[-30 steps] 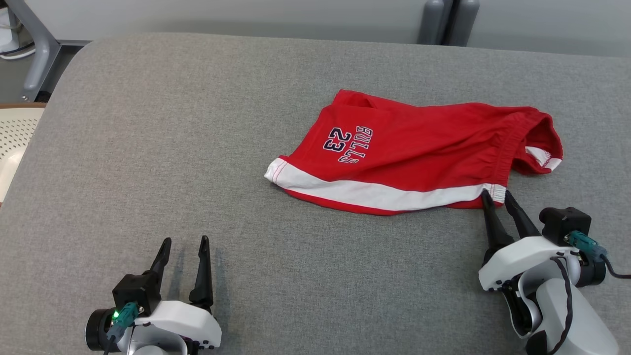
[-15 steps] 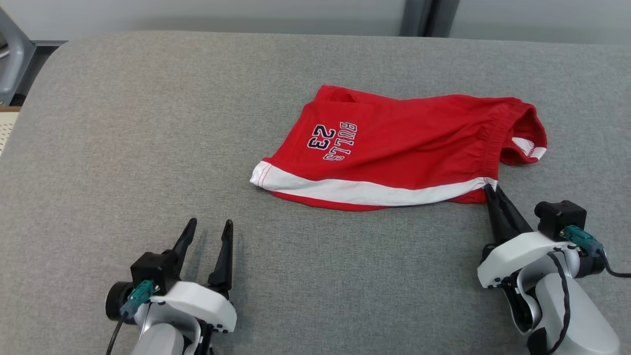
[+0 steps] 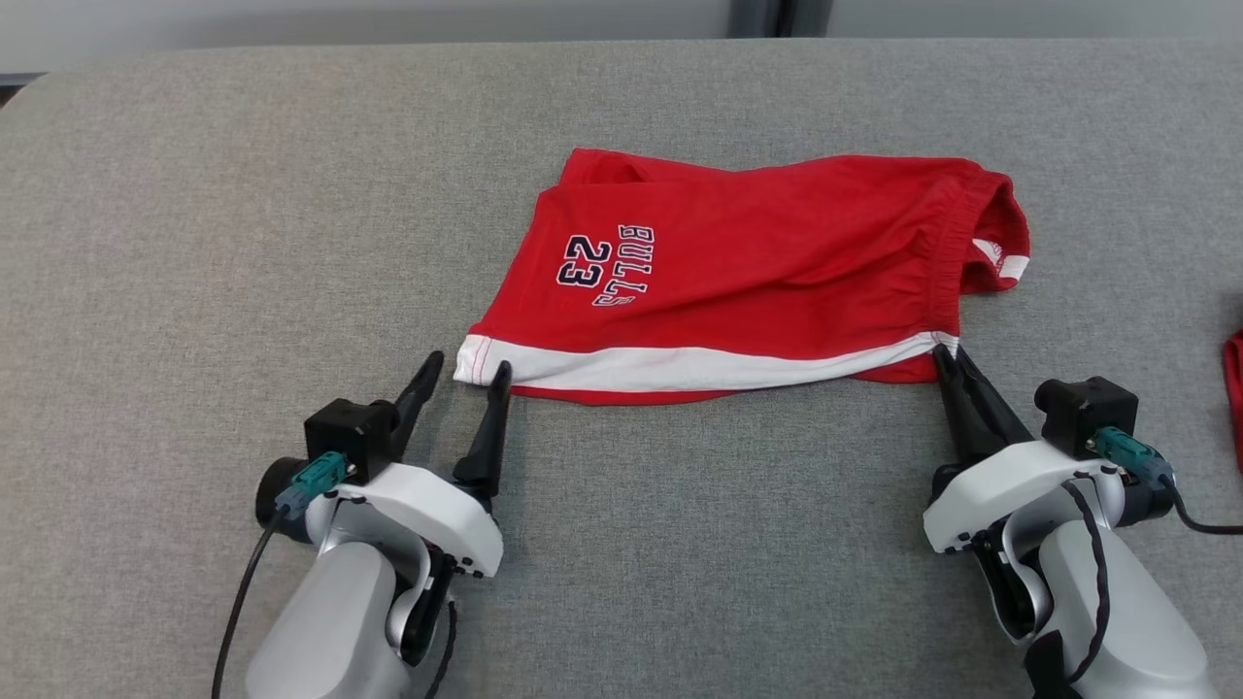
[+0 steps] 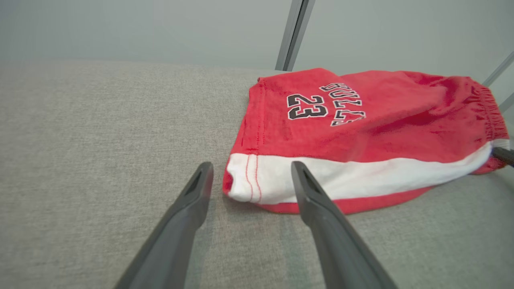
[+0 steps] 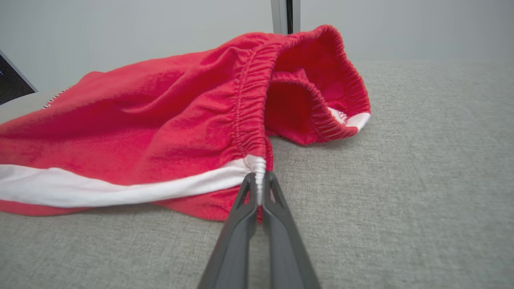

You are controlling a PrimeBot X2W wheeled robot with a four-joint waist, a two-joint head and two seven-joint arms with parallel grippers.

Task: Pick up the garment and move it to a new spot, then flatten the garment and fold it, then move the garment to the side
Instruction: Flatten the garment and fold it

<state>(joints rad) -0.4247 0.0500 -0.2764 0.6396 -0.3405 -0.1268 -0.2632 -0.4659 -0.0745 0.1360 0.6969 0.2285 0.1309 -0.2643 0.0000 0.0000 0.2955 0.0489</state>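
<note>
The garment (image 3: 757, 272) is a pair of red shorts with a white side stripe and "BULLS 23" printed on it, lying rumpled on the grey surface (image 3: 243, 214). My right gripper (image 3: 947, 357) is shut on the garment's waistband corner (image 5: 259, 164), pinching the white stripe's end. Its elastic waistband gapes open behind that grip. My left gripper (image 3: 464, 365) stands open at the hem corner (image 4: 245, 180) of the garment (image 4: 361, 120), one finger on each side of the white edge, not closed on it.
A second red cloth edge (image 3: 1233, 388) shows at the far right of the head view. The grey padded surface stretches wide to the left and front of the garment. A dark post (image 3: 762, 15) stands behind its far edge.
My right gripper closed on the waistband corner. My left gripper moved forward and right up to the hem corner, staying open. The head camera shifted, sliding the whole scene leftward and up.
</note>
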